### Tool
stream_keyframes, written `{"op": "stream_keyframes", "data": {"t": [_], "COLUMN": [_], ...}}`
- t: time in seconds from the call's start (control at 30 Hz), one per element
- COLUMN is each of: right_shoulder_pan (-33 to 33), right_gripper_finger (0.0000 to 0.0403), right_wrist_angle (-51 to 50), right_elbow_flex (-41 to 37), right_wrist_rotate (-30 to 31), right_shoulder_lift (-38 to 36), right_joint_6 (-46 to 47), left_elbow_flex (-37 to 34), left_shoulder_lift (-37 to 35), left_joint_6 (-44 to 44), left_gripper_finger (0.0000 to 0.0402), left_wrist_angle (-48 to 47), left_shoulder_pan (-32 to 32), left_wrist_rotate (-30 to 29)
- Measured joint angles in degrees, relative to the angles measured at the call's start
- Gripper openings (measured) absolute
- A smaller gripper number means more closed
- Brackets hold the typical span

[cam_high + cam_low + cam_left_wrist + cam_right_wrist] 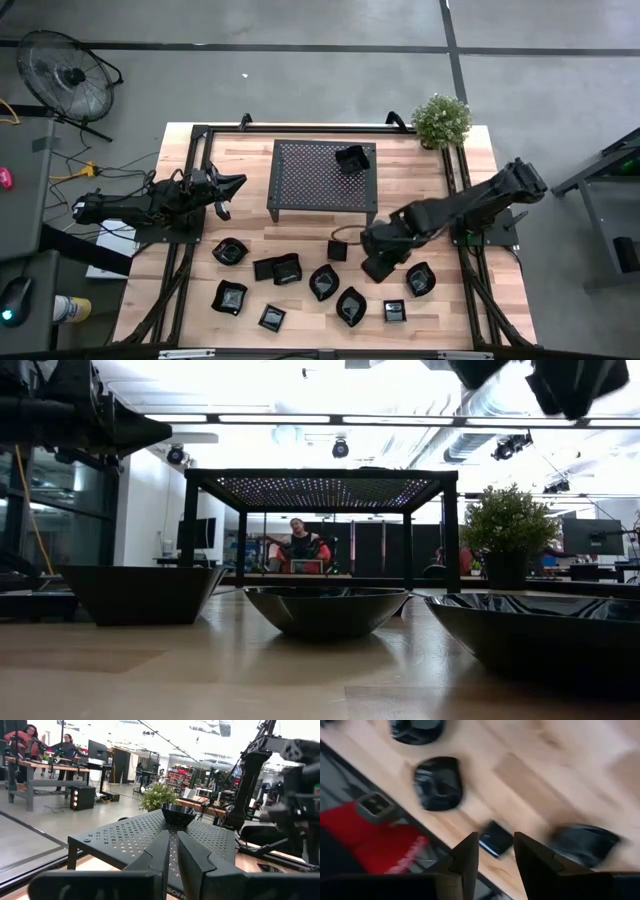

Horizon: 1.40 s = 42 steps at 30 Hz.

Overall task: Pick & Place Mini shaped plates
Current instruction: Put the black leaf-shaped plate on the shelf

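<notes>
The mini shaped plates (322,283), small glossy black dishes, are lying scattered across the front half of the wooden table (250,170), between its left and right edges, and one more plate (352,159) is sitting on top of the black perforated mesh rack (310,178) near that rack's back right corner. The rack is standing at the middle of the table's back half, and a small potted plant (441,120) is occupying the back right corner. The left gripper (222,193) is hanging by the table's left edge, level with the rack, its fingers (197,862) nearly together and holding nothing. The right gripper (378,262) is hovering above the plates toward the front right, its fingers (470,857) standing apart and empty over a small square plate (495,838) near the table's front edge. A floor fan (62,78) is standing on the grey floor beyond the back left corner. In the low view, three plates (325,609) are filling the foreground, and a person (303,546) is sitting at a desk in the bright room behind the rack; the left wrist view is showing more people at benches. Both arms are being cut off at the top of the low view, and the right wrist view is blurring the plates, so their exact shapes are hard to make out.
</notes>
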Motion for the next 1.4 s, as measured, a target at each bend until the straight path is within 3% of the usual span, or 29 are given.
{"op": "stream_keyframes", "data": {"t": [0.2, 0.33, 0.87, 1.17, 1.4], "right_shoulder_pan": [1.6, 2.1, 1.5, 4.0, 5.8], "right_gripper_finger": [0.0119, 0.0119, 0.0119, 0.0119, 0.0119], "right_wrist_angle": [20.7, 27.4, 22.0, 14.2, 13.6], "right_elbow_flex": [-10.1, -13.6, -14.2, -14.4, -16.5], "right_wrist_rotate": [0.3, 2.5, -0.7, -3.2, -0.2], "right_shoulder_lift": [0.0, 0.7, 1.3, 1.3, 1.2], "right_joint_6": [5.1, 3.0, 3.3, 22.5, 31.0], "left_elbow_flex": [0.0, 0.0, 0.0, 0.0, 0.0], "left_shoulder_lift": [0.0, 0.0, 0.0, 0.0, 0.0], "left_joint_6": [0.0, 0.0, 0.0, 0.0, 0.0], "left_gripper_finger": [0.0033, 0.0033, 0.0033, 0.0033, 0.0033], "left_wrist_angle": [0.0, 0.0, 0.0, 0.0, 0.0], "left_shoulder_pan": [0.0, 0.0, 0.0, 0.0, 0.0], "left_wrist_rotate": [0.0, 0.0, 0.0, 0.0, 0.0]}}
